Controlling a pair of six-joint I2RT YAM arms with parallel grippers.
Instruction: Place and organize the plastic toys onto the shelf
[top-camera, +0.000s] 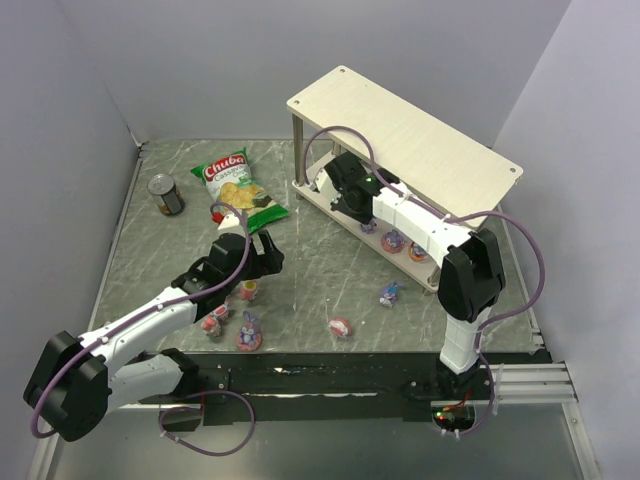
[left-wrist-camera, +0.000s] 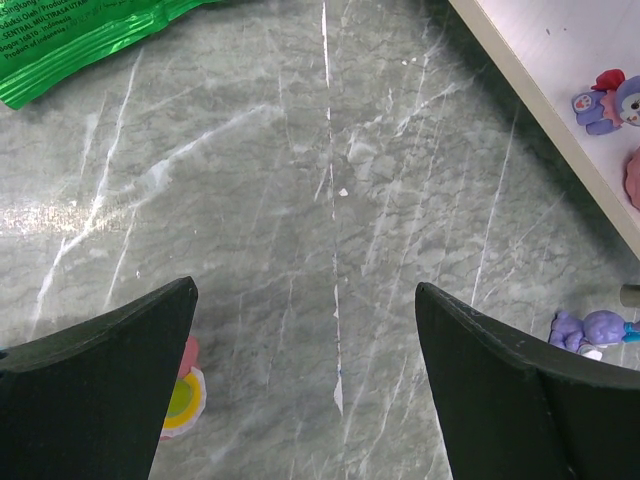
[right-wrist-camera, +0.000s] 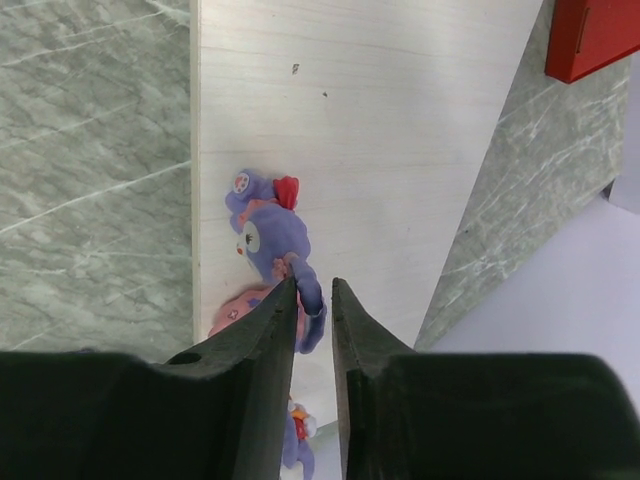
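Overhead, the shelf stands at the far right of the surface, its long edges slanting toward the right wall. The right arm reaches in under the top board. Three plastic toys sit in a row near the front edge of the lower board.

Right wrist view: right fingers narrow, a slim gap at the tips, over a purple toy lying close to the board's front edge. One purple ear pokes into the gap and touches one finger; a pale sliver shows between it and the other. Not clamped. A pink toy lies just beside it, half hidden by the fingers. Plain wood runs from the toys to the back edge.

Left wrist view: left fingers wide, above the surface, veined stone between them. A pink rainbow-marked toy peeks from under one finger; a small purple figurine lies near the outer side of the other.

Six loose figurines are scattered across the near half of the surface. A red one lies at the edge of the chip bag, with the can near the left wall. An open strip of surface runs between the left fingers and the shelf's front edge.
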